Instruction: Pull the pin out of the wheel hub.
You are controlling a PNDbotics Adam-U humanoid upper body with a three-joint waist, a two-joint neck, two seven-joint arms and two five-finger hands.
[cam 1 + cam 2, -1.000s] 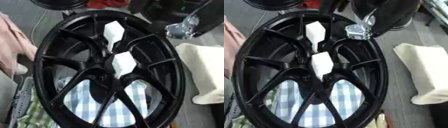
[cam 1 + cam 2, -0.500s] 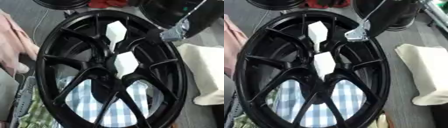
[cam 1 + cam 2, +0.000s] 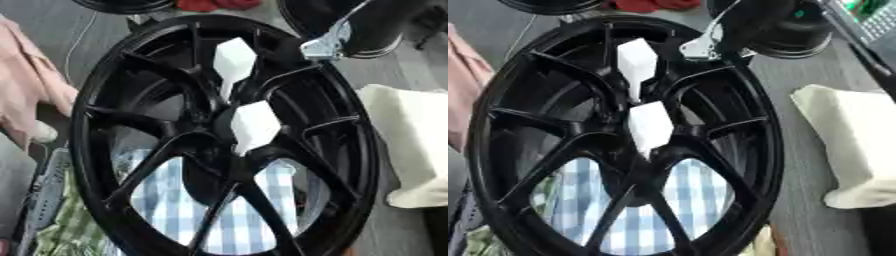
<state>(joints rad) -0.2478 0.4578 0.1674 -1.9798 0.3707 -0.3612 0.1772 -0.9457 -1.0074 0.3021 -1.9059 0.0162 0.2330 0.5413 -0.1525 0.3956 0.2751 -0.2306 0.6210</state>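
A black spoked wheel hub (image 3: 87,125) lies tilted and fills most of both views. Two white pins stand in it. One pin (image 3: 254,126) sits at the hub's centre. The other (image 3: 234,60) is just above it, its narrow end pointing down toward the centre. My right hand (image 3: 702,47) comes in from the upper right as a silver and black part. It hovers over the upper rim, just right of the upper pin and apart from it. Its fingers cannot be made out. The left hand is out of sight.
A blue and white checked cloth (image 3: 192,210) shows through the lower spokes. A cream cloth (image 3: 411,145) lies to the right and a pink cloth (image 3: 26,95) to the left. Another black wheel (image 3: 798,30) stands at the top right, a red thing (image 3: 210,4) at the top edge.
My right hand has shifted left over the rim, closer to the upper pin. Both pins and the wheel stay where they were.
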